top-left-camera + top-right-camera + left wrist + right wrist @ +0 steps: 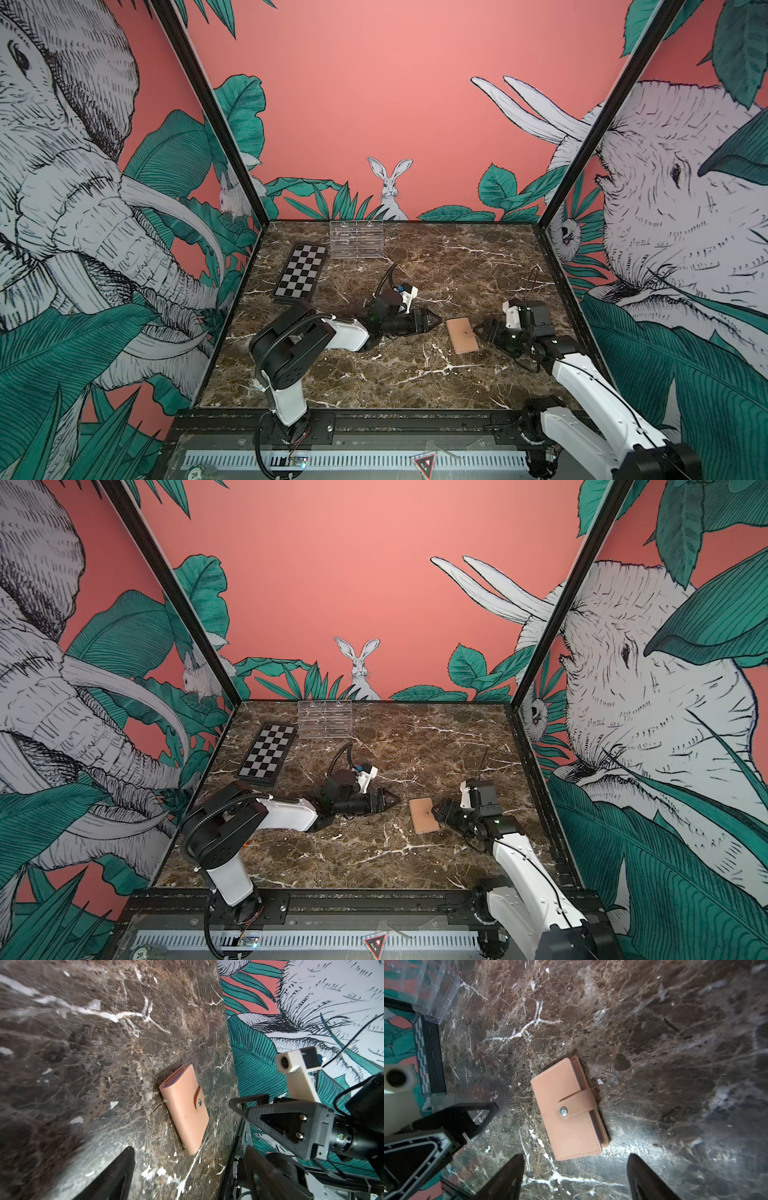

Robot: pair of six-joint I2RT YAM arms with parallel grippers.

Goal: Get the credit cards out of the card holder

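1. Brown marble tabletop (415, 374) fills an enclosure of pink jungle-print walls. In both top views a chequered board (300, 272) and a clear acrylic rack (356, 240) sit far left, well apart from the work. The card holder (462, 335) lies flat and right of centre, between the two arms. The left gripper (434, 320) points at it from the left, near but apart. The right gripper (478, 330) sits just beside its right edge.
2. The left wrist view shows the holder (185, 1109) snapped shut, its tab wrapped over the long edge that faces the right gripper. This arm's fingers (118, 1174) stand spread with nothing between them.
3. In the right wrist view the tab (577, 1103) is fastened at a metal snap (563, 1111). Only a grey-blue sliver of the inner pages shows along the open edge, and the credit cards themselves are hidden inside. The right fingers (508, 1178) are also parted and empty, short of the holder.
4. My read: this is the approach, with no card out yet. The next move likely calls for one gripper to pin the holder down. The other must then catch the tab's free end and pull the snap loose.
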